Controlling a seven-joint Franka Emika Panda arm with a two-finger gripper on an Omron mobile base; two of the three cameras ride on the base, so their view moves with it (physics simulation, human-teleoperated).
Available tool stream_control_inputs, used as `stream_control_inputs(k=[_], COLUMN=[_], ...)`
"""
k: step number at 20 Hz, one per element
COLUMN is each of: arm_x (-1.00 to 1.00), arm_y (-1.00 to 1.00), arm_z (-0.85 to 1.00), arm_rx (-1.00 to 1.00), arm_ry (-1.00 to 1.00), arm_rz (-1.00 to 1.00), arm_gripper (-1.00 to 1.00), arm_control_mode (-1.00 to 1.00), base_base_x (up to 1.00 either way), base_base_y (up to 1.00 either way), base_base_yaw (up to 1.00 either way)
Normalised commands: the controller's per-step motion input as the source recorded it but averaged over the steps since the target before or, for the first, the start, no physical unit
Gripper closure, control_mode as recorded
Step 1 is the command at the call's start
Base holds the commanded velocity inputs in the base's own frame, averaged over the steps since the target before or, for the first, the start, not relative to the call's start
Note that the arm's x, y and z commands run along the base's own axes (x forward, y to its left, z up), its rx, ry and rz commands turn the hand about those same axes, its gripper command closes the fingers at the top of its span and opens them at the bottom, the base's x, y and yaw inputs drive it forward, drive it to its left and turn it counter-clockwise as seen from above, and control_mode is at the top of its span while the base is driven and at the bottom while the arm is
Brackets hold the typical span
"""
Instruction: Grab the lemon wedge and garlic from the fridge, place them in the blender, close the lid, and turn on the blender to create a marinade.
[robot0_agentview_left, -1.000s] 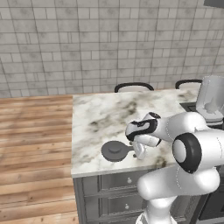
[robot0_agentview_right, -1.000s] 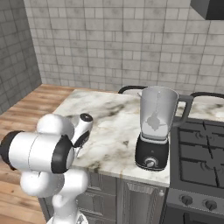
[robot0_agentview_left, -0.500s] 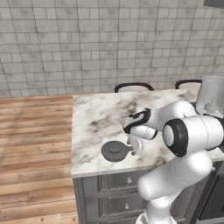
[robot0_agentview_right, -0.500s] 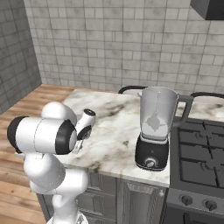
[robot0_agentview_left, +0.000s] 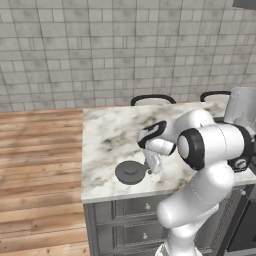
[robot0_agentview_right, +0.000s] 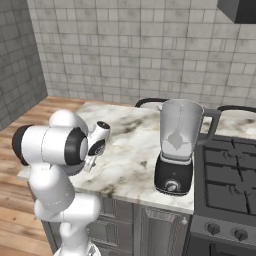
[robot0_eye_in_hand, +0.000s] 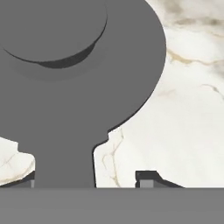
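left base view: my fingers (robot0_agentview_left: 151, 169) hang just beside the lid (robot0_agentview_left: 131, 172) on the marble surface (robot0_agentview_left: 110, 135). right base view: the blender (robot0_agentview_right: 176, 145) stands apart, no readable label. hand view: the lid's tab runs between my spread fingers, their tips cut off.

White-grey marbled stone countertop (robot0_agentview_left: 107, 131) bare across left and rear; free passage there. Flat dark grey round lid with side tab (robot0_agentview_left: 131, 172) lies near front edge, gripper (robot0_agentview_left: 151, 167) low just beside tab. In hand view, tab runs down beside one fingertip; contact uncertain. Tall clear-jar blender on black base (robot0_agentview_right: 176, 145) blocks right side, beside black gas hob (robot0_agentview_right: 231, 172).
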Motion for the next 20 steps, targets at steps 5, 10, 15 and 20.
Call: stream_control_inputs(k=[5, 10, 15, 20], arm_x=[-0.04, -0.08, -0.47, -0.09], arm_y=[0.29, 0.22, 0.0, -0.05], arm_z=[-0.34, -0.13, 0.08, 0.71], arm_rx=[-0.01, 0.0, 0.01, 0.01], arm_ry=[-0.09, -0.14, -0.16, -0.08], arm_rz=[0.0, 0.0, 0.0, 0.0], arm_gripper=[1.0, 1.0, 1.0, 1.0], arm_control_mode=[-1.0, -1.0, -1.0, -1.0], base_base_x=[0.0, 0.0, 0.0, 0.0], base_base_y=[0.0, 0.0, 0.0, 0.0], base_base_yaw=[0.0, 0.0, 0.0, 0.0])
